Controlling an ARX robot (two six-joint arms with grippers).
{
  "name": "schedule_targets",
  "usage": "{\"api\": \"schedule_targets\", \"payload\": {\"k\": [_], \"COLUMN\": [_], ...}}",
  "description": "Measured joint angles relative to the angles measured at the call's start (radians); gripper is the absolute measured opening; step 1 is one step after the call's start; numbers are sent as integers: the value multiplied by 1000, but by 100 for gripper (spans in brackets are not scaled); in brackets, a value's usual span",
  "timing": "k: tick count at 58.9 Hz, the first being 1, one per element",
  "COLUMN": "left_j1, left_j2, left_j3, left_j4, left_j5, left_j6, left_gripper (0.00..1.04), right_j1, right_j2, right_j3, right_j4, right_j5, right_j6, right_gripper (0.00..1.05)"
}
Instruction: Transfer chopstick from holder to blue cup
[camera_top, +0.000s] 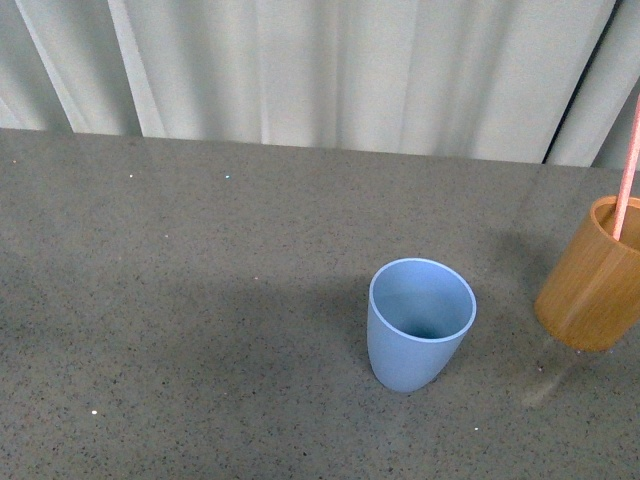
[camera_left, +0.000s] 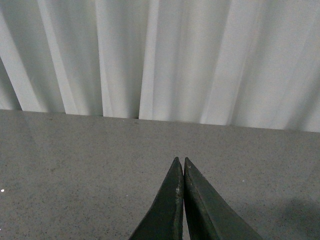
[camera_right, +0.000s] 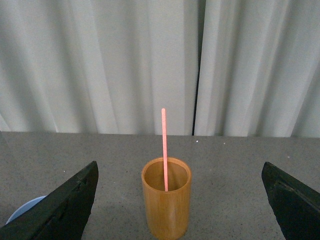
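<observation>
Chopstick (camera_top: 627, 170): pink-red, standing in the holder (camera_top: 590, 290) with its lower end inside and most of its length rising above the rim, nearly upright with a slight lean. In the front view its top runs out of frame. Holder: orange-brown wooden cylinder, upright on the table (camera_top: 200, 300), at the far right of the front view and partly cut by the frame edge. Blue cup (camera_top: 420, 325): upright, mouth open to the camera, on the holder's left, near it but not touching. My right gripper (camera_right: 179, 165) is spread wide. The holder and chopstick sit centred between its two dark fingers but farther ahead, and I touch neither. My left gripper (camera_left: 180, 161) is closed, its fingertips pressed together with nothing between them, over bare grey tabletop. A pale pleated curtain (camera_top: 350, 70) hangs behind the table's far edge.
</observation>
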Motion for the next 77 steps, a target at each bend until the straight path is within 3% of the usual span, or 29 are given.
{"api": "schedule_targets", "payload": {"k": [43, 50, 64, 77], "left_j1": [0, 0, 0, 0], "left_j2": [-245, -386, -413, -413], "left_j3": [0, 0, 0, 0], "left_j4": [-241, -407, -416, -416], "left_j5": [3, 2, 2, 2], "left_j6": [0, 0, 0, 0], "left_gripper": [4, 4, 4, 40], "right_j1": [0, 0, 0, 0], "right_j2": [0, 0, 0, 0], "right_j3": [0, 0, 0, 0], "right_j4": [0, 0, 0, 0], "right_j5": [0, 0, 0, 0], "right_j6": [0, 0, 0, 0], "right_gripper": [95, 95, 95, 95]}}
